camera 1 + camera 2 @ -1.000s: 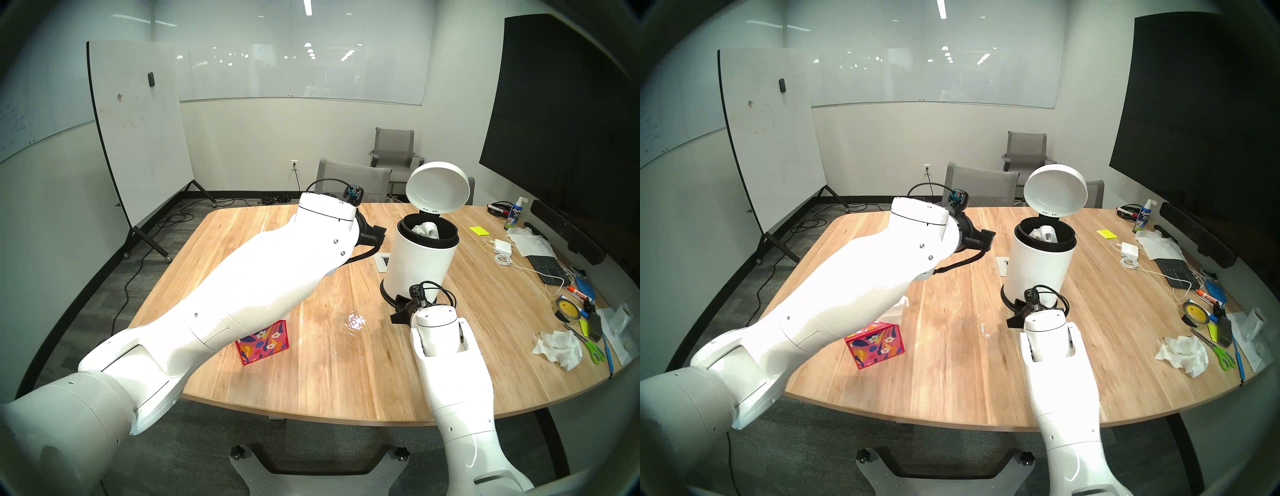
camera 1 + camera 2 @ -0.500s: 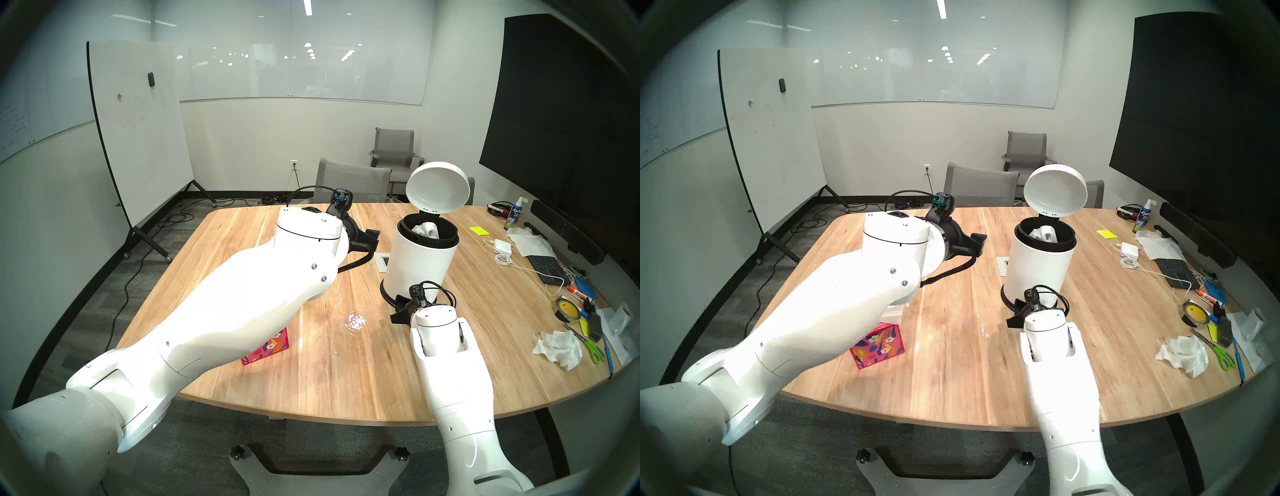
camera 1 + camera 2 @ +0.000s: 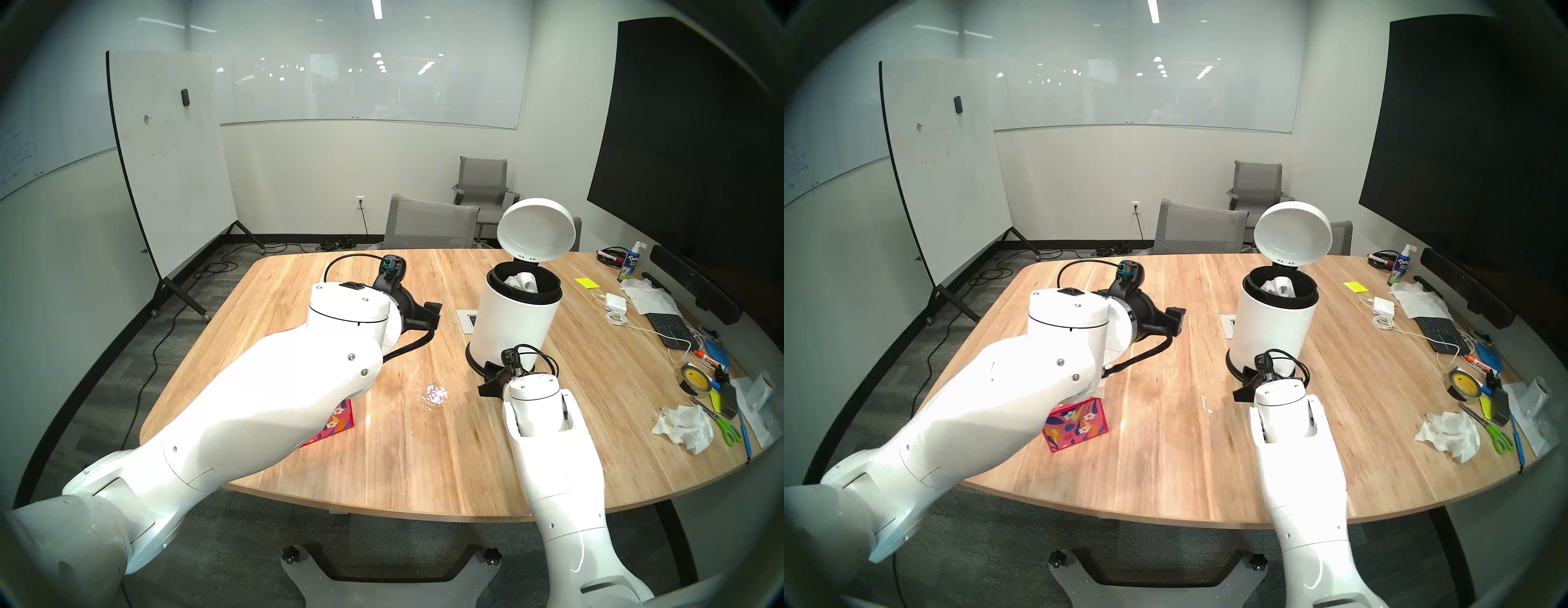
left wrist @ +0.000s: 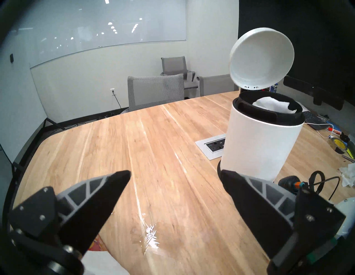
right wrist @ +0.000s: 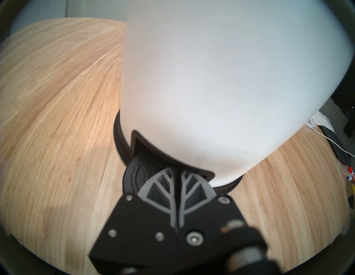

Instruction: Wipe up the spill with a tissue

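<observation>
Table (image 3: 424, 467) first: wood, wide, clutter along your right edge. Bin (image 3: 513, 322) stands mid-table, lid up, white paper inside. Your right gripper (image 5: 175, 171) sits pressed together on the bin's pedal (image 5: 134, 172), holding nothing. Your left gripper (image 4: 175, 184) hangs above the table with its fingers wide apart, empty.

Box (image 3: 1076, 422), red floral, sits on the near left part of the table, mostly under your left forearm. Spill (image 3: 432, 397) lies between the box and the bin's foot, apart from both, still wet.

Tissue (image 4: 101, 263): the white sheet at the bottom edge of the left wrist view, just beside the box's colours, is likely the next one poking from the box top. Expect it to be very light, limp and easy to tear; once soaked it will go weak and cling. Pinch it low at the bunched middle near the slot, not by a loose corner, and pull straight up so the box does not lift with it.

Views differ. The left head view gives the spill as a bright cluster of glints; the right head view shows only a thin white streak (image 3: 1204, 405). The left wrist view shows its wet outline (image 4: 151, 236) and the tissue, which both head views lose behind the arm. The right wrist view alone shows the pedal contact.
</observation>
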